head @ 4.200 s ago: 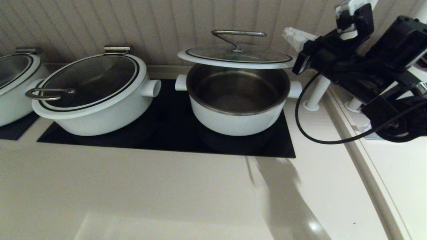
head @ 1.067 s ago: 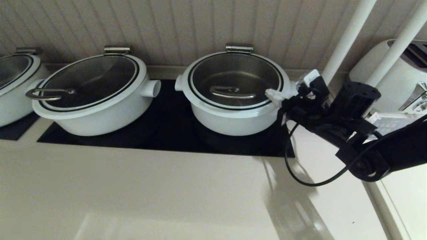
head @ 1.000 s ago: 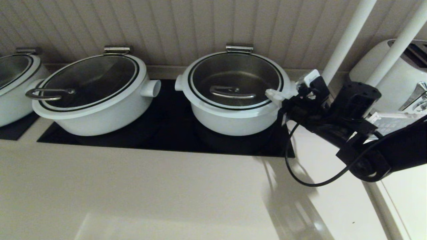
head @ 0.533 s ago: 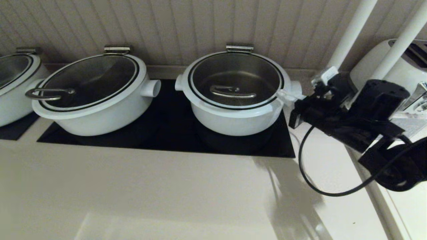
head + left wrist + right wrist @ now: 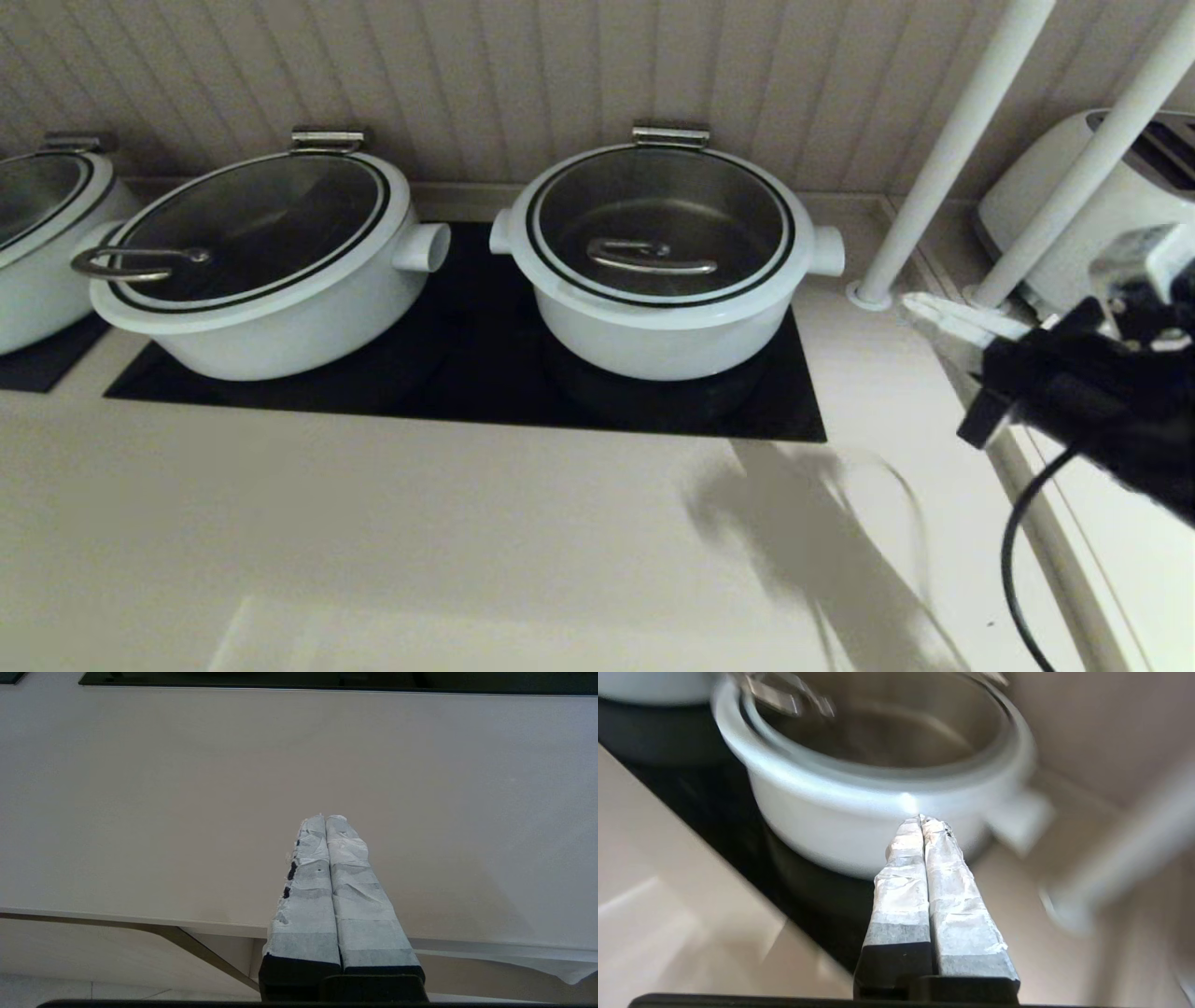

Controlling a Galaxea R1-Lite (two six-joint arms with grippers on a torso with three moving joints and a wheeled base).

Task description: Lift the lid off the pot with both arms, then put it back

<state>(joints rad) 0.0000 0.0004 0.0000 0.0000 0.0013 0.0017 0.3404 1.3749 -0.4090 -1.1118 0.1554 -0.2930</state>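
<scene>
The lid [image 5: 658, 224] sits flat on the pot [image 5: 665, 322] on the bench's [image 5: 420, 541] black panel, so the right tool [image 5: 920, 308], pressed together and empty, hangs well right, the left tool [image 5: 325, 820] likewise closed over bare bench.

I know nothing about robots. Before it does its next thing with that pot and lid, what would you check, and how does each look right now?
1. The lid sits flat on the pot: ok.
2. The lid's handle is free, nothing gripping it: ok.
3. Right gripper is clear of the pot, off to its right near the white poles: ok.
4. Right gripper's jaws shut and empty: ok.
5. Left gripper is over bare counter, jaws shut, empty: ok.
6. Pot centred on the black cooktop: cannot tell.
</scene>
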